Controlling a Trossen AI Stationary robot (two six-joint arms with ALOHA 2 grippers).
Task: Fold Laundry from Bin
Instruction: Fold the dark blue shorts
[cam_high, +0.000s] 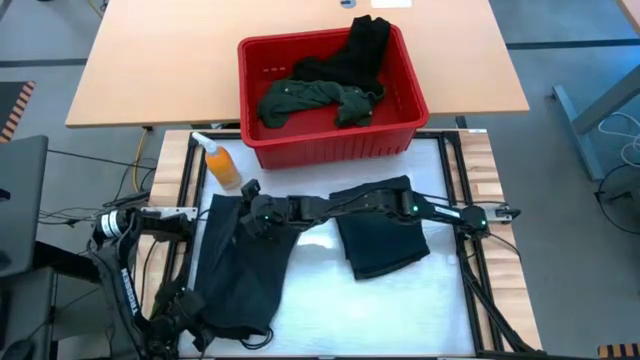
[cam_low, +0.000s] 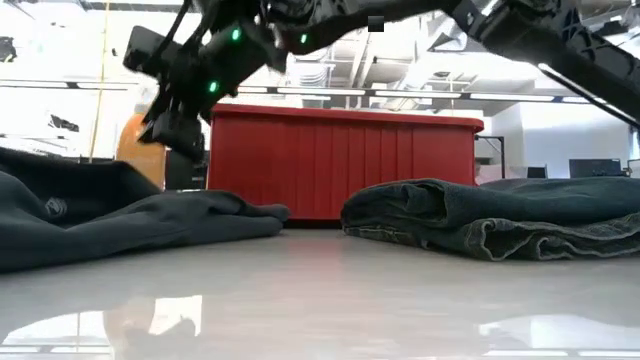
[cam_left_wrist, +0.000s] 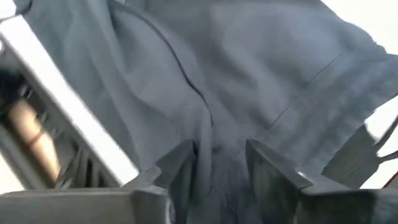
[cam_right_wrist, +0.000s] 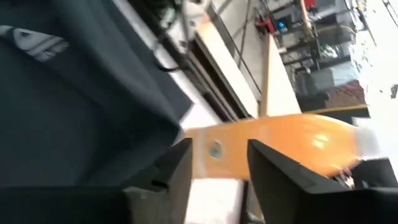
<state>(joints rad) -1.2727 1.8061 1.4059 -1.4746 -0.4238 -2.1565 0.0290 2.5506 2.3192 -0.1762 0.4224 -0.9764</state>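
A dark garment (cam_high: 245, 270) lies spread on the table's left half; it also shows in the low view (cam_low: 120, 220). Folded dark jeans (cam_high: 385, 240) lie at the middle right. The red bin (cam_high: 330, 145) stands at the far edge, holding a dark green shirt (cam_high: 310, 98) and a black piece (cam_high: 365, 45) that hangs over its far rim. My right gripper (cam_high: 252, 215) is open and empty above the garment's far edge (cam_right_wrist: 74, 112). My left gripper (cam_high: 200, 315) is open, above the garment's near left part (cam_left_wrist: 249, 74). My left gripper (cam_left_wrist: 217, 152) points down at the garment, with its open fingers on either side of a raised fold (cam_left_wrist: 205, 134). I cannot tell whether the fingers touch the cloth.
An orange bottle (cam_high: 222, 165) stands at the table's far left, just beyond my right gripper (cam_right_wrist: 217, 149). My right arm reaches across above the folded jeans (cam_low: 500, 220). Bare white tabletop (cam_high: 380, 310) lies near the front edge.
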